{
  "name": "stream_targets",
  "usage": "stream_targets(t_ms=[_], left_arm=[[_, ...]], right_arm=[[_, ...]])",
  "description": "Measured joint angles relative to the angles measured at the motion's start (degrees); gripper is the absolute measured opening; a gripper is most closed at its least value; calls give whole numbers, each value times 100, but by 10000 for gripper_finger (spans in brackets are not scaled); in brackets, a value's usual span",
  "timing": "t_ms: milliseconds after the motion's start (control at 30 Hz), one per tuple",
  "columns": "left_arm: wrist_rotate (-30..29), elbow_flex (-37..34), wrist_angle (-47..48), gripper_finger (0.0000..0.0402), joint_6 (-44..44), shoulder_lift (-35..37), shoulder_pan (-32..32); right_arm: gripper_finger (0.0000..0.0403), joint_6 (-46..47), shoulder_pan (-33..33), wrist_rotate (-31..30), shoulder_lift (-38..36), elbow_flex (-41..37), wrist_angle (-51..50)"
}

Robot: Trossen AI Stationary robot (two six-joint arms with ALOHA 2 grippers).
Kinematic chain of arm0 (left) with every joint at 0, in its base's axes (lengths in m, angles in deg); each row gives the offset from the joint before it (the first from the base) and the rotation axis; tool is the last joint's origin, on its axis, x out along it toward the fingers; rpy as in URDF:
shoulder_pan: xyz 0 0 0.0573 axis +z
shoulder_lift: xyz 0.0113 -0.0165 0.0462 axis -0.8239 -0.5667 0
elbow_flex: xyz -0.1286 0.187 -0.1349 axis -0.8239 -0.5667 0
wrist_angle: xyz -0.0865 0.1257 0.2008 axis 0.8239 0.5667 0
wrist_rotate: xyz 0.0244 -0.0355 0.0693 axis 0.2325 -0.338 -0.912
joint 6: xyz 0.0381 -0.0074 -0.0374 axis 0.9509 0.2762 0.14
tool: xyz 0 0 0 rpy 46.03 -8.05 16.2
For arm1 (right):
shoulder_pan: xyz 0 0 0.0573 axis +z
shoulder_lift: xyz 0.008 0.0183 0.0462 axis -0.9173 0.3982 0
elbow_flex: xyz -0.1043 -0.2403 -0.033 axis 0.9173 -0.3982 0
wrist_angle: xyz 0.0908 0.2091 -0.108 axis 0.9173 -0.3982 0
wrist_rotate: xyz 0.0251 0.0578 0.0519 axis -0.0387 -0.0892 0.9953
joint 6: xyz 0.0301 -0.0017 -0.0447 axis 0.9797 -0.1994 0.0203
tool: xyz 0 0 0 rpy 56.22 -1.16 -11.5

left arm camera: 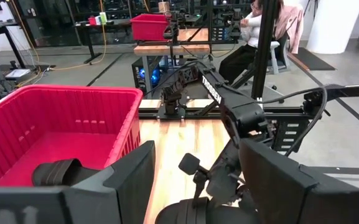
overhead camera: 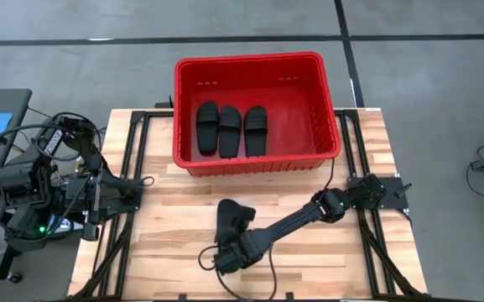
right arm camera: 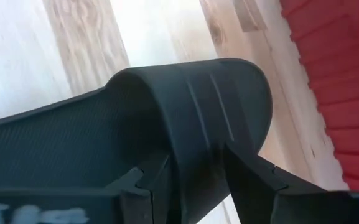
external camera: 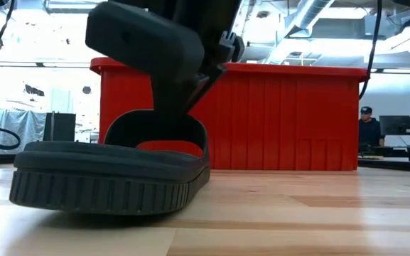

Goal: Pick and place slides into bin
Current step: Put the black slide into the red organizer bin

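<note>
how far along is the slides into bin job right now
Mostly done. Three slides already lie side by side in the red bin. In hand: the right gripper is closing on the strap of the fourth slide, which sits on the table in front of the bin. Left: lift that one and drop it in. The left gripper waits open at the table's left side.

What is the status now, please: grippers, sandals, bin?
Right gripper part open at the last sandal's strap, sandal on the table. Left gripper open, waiting at the left side. Three sandals lie in the red bin. Nothing between sandal and bin.
</note>
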Motion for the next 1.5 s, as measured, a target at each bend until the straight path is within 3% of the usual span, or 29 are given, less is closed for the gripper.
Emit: stream_targets(t_ms=[133,233,300,600,733,1033,1267,1500], left_arm=[[0,0,0,224,-2,0,0],[0,0,0,224,-4,0,-1],[0,0,0,224,-4,0,0],[0,0,0,224,-7,0,-2],[0,0,-1,224,-7,0,0],[0,0,0,224,-9,0,-1],[0,0,-2,224,-11,1,-1],[-45,0,0,224,-11,2,-1]], right_arm=[[108,33,-141,138,0,0,12],[39,74,-223,361,0,8,15],[15,-23,-252,579,-2,25,24],[3,52,-35,1064,-220,122,-42],[2,82,111,953,-613,125,15],[1,162,375,-45,-1641,125,-172],[1,2,522,-1562,-2477,129,-285],[0,-954,289,-2761,-3183,129,-561]])
